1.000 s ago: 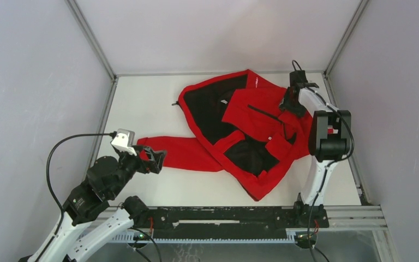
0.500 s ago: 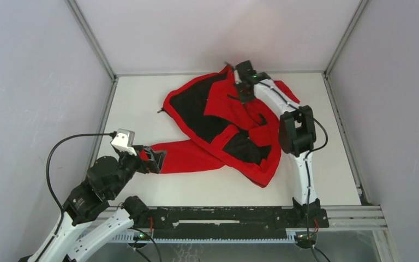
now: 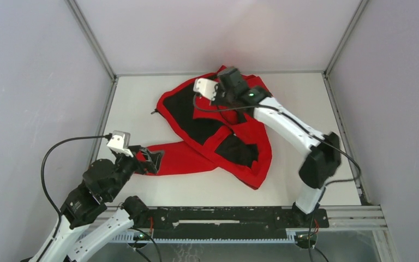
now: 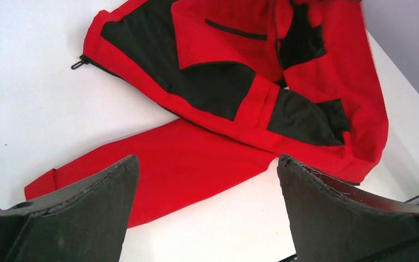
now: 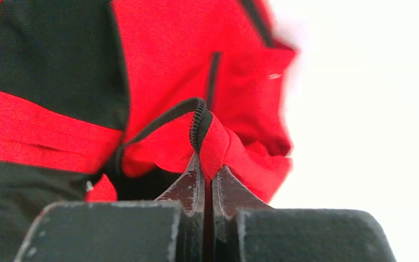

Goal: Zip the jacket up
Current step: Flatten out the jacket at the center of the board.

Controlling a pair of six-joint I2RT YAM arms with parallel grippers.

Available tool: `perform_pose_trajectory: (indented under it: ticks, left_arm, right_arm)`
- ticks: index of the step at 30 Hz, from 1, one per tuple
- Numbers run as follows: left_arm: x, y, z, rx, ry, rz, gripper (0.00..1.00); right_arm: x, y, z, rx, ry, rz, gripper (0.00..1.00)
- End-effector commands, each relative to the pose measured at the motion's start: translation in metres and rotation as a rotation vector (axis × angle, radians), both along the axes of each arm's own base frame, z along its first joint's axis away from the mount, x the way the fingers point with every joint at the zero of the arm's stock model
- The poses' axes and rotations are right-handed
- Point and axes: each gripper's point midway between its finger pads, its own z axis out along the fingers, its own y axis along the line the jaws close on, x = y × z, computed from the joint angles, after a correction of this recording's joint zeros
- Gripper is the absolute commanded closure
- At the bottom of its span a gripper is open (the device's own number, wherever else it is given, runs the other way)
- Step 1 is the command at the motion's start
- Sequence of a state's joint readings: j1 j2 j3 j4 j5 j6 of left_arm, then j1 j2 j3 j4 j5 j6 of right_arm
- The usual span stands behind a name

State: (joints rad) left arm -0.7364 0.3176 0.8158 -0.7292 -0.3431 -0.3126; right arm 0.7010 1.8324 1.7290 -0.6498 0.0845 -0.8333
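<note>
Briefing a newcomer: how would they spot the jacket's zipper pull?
Find the big bright red fabric jacket with black lining on the white table. At its left edge, a small dark zipper pull juts onto bare table, the only dark bit outside the red.

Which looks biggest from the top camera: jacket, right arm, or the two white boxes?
1. jacket
2. right arm
3. left white box and right white box: about alike, not ranked apart.
</note>
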Motion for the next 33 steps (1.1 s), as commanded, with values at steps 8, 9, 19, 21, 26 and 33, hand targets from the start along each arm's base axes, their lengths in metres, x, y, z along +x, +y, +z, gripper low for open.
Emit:
perform_pose_trajectory:
  ticks: [8, 9, 19, 21, 26, 33]
  left_arm:
    - [0.001, -0.001, 0.016, -0.020, -0.053, -0.009, 0.00]
    - [0.001, -0.006, 0.021, -0.022, -0.065, -0.037, 0.00]
    - [-0.021, -0.030, 0.140, -0.008, -0.266, -0.277, 0.00]
    - [-0.034, -0.047, 0.154, -0.008, -0.298, -0.405, 0.00]
    - [-0.063, -0.101, 0.153, 0.002, -0.282, -0.772, 0.00]
    - [-0.057, -0.141, 0.132, 0.084, -0.255, -0.938, 0.00]
  right_arm:
    - [-0.119, 0.008, 0.269, 0.310, -0.598, 0.611, 1.00]
    - [-0.134, 0.006, 0.281, 0.337, -0.603, 0.653, 1.00]
    - [-0.207, 0.000, 0.203, 0.329, -0.364, 0.849, 1.00]
    - [-0.217, 0.001, 0.192, 0.352, -0.340, 0.868, 1.00]
    - [-0.234, 0.003, 0.169, 0.354, -0.243, 0.901, 1.00]
    - [-0.244, 0.003, 0.157, 0.363, -0.174, 0.925, 1.00]
